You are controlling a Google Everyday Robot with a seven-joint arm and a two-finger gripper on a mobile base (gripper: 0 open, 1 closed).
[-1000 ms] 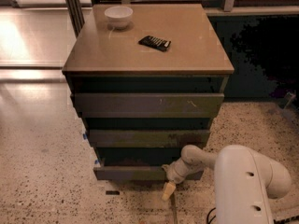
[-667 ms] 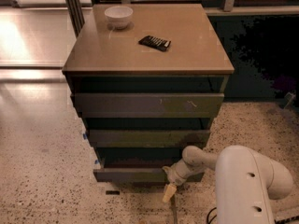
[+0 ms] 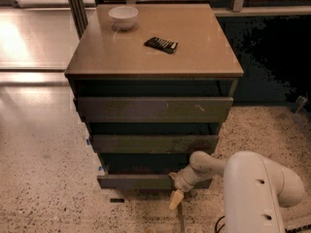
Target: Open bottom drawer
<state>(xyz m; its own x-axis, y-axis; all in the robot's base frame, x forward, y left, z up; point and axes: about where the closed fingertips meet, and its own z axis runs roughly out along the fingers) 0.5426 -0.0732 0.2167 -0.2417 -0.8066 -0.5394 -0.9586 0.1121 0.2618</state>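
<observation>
- End effector (image 3: pixel 176 194) low down, at the right part of the bottom drawer (image 3: pixel 136 181), against its front or just beside it; actual contact hard to judge.
- Spread or pressed together: spread. Clearly visible only as a pale yellowish tip pointing down past the drawer front toward the speckled floor (image 3: pixel 48 178).
- White arm (image 3: pixel 255 188) filling the lower right corner, cut off by the bottom edge and hiding the floor behind it and the lower right corner of the table (image 3: pixel 204 57).
- Bottom drawer lowest of three in the table's front: dark grey-brown, flat, without a handle, narrowest of the three. Standing slightly out, with a dark gap above the front and a thin brownish strip of interior. Contents too dark to make out.
- Middle drawer (image 3: pixel 150 143) and top drawer (image 3: pixel 150 109) above it, each under a shadowed slot; insides hidden. Pale scratches toward the right of the top front.
- On the tan table top: a small white bowl (image 3: pixel 123 17) near the back left corner, its inside pale and hard to read; a flat dark rectangular object (image 3: pixel 161 44) nearer the middle, well apart from the bowl, kind unclear.
- Against one second ago: end effector in the same spot at the drawer front, drawer front no further out, bowl and dark object unmoved.
</observation>
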